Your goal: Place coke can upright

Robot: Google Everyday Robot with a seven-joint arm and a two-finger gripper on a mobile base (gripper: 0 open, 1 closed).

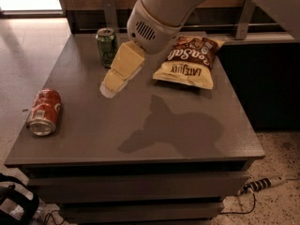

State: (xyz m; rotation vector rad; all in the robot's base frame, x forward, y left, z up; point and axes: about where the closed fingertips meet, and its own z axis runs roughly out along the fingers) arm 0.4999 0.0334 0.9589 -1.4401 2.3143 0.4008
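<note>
The coke can (44, 112), red with white lettering and a silver end, lies on its side near the front left corner of the grey table (140, 125). My gripper (112, 86), with cream-coloured fingers, hangs over the table's middle left, pointing down and left. It is well to the right of the coke can and behind it, apart from it. It holds nothing that I can see.
A green soda can (107, 46) stands upright at the back left, just behind my gripper. A bag of chips (190, 62) lies at the back right. My arm's shadow falls on the table's centre. A power strip (260, 184) lies on the floor at right.
</note>
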